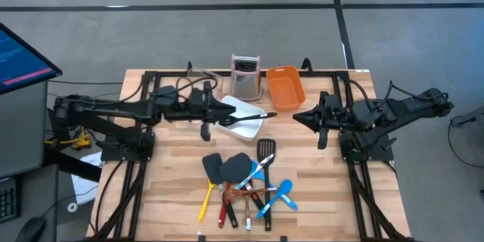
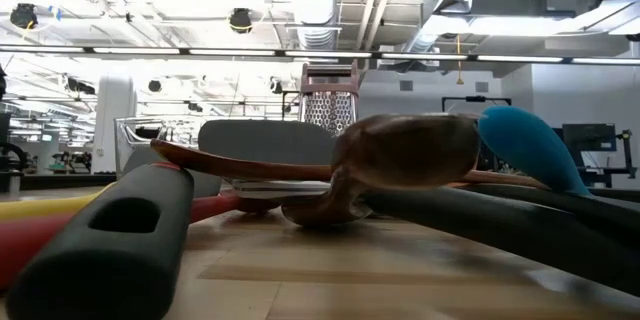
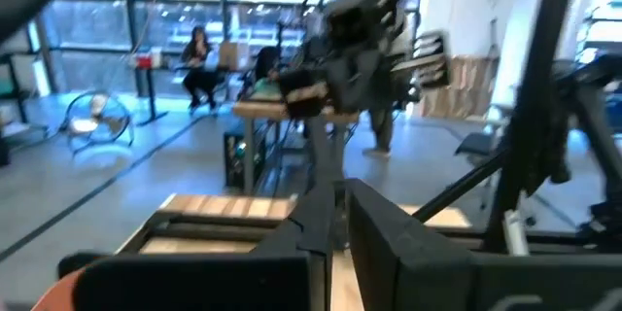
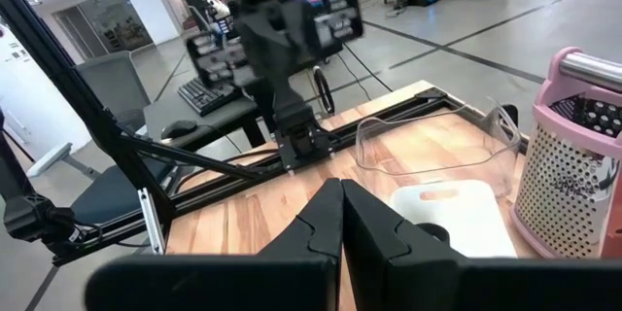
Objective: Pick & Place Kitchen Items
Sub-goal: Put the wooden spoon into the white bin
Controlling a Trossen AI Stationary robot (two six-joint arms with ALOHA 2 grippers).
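Observation:
Several kitchen utensils lie in a pile (image 1: 242, 185) at the table's near middle: black spatulas (image 1: 225, 169), a slotted turner (image 1: 265, 151), blue spoons (image 1: 281, 193), and yellow-handled (image 1: 206, 203) and red-handled (image 1: 224, 210) tools. One black utensil (image 1: 248, 119) lies across the white tub (image 1: 243, 107). My left gripper (image 1: 218, 112) (image 3: 335, 216) is shut at the tub's left side, with nothing showing between its fingers. My right gripper (image 1: 299, 115) (image 4: 341, 199) is shut and empty, to the right of the tub and pointing at it. In the low view a wooden spoon (image 2: 400, 150) and a blue spoon (image 2: 525, 145) lie close up.
A steel grater with a pink top (image 1: 245, 76) and an orange tub (image 1: 285, 87) stand at the far middle. A clear tub (image 4: 437, 141) sits beside the white tub (image 4: 457, 204). Bare wood shows at the table's near left and near right.

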